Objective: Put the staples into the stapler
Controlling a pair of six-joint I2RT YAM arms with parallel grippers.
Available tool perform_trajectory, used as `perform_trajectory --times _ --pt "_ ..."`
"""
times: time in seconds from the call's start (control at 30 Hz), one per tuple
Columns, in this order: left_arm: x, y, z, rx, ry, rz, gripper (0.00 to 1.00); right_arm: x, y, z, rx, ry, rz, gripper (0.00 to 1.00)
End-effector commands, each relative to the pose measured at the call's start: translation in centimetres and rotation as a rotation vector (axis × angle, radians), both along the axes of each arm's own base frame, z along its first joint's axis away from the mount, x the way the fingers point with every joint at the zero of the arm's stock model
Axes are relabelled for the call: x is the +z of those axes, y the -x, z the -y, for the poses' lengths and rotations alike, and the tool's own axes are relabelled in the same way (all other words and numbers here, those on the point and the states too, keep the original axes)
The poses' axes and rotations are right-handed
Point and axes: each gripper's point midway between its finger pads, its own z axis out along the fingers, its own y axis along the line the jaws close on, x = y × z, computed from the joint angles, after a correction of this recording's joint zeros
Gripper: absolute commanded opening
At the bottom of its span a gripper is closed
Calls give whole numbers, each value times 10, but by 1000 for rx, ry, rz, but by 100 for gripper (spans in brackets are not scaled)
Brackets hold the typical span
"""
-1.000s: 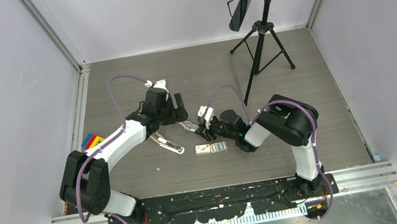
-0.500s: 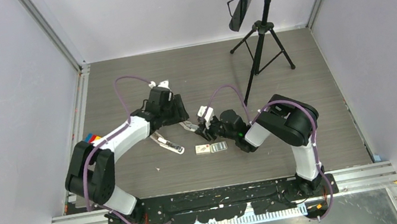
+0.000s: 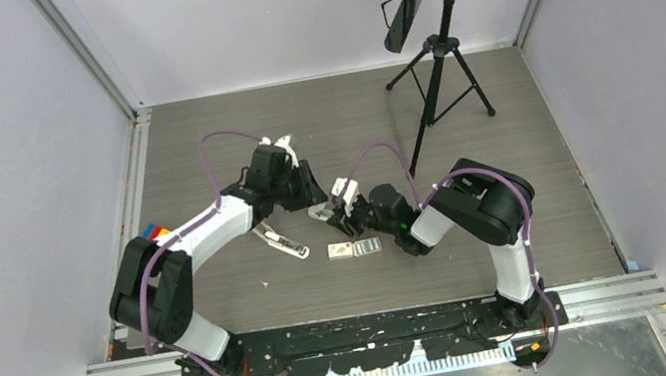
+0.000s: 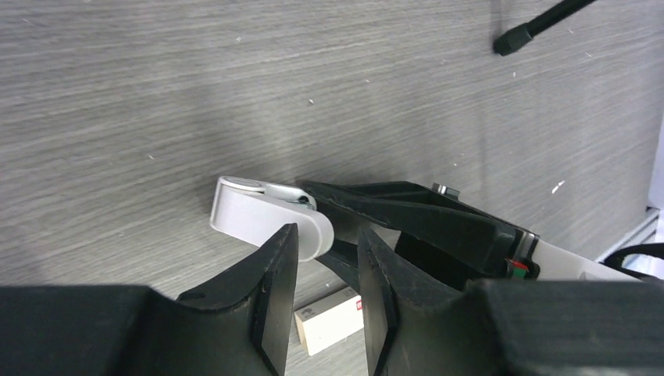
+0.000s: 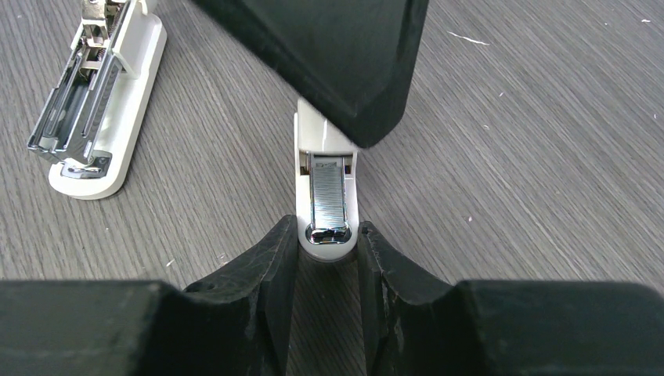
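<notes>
The stapler (image 3: 282, 241), long, slim and white, lies open on the table left of centre, its silver channel showing (image 5: 86, 94). My right gripper (image 3: 337, 214) (image 5: 326, 223) is shut on the near end of a shorter white stapler (image 5: 326, 141), which has a silvery strip of staples (image 5: 327, 196) in its channel. My left gripper (image 3: 313, 194) (image 4: 327, 231) hovers over that short stapler's far end (image 4: 258, 219). Its jaws are narrowed but apart, with nothing clamped between them. The white staple box (image 3: 340, 250) (image 4: 329, 329) and its grey tray (image 3: 368, 246) lie just in front of both grippers.
A black tripod (image 3: 438, 80) with a tilted panel stands at the back right, one foot showing in the left wrist view (image 4: 540, 27). Coloured blocks (image 3: 153, 237) lie by the left wall. Metal rails run along the table's edges.
My left gripper has moved right, over the short stapler held by the right gripper, and its jaws have narrowed a good deal. The right arm and the things on the table have not moved.
</notes>
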Motion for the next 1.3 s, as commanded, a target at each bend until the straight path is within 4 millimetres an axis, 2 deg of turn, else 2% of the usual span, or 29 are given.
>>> perform_trajectory --times 0.0,0.27,0.53,1.03,1.17,1.27 --pt "18 8 18 -32 105 17 35 -25 13 7 13 57 -78 20" --pt "8 14 22 -32 104 -16 36 -20 12 8 -2 41 -80 23" --pt "-22 21 29 -13 113 -80 36 -14 12 10 -18 24 -79 27" --pt "-66 19 17 52 31 -143 29 -7 14 12 -29 5 -90 34" --pt "-82 23 8 75 -17 -163 23 -7 14 12 -32 3 -93 35" --pt "-83 25 5 84 -26 -163 22 -5 14 13 -34 -1 -91 35"
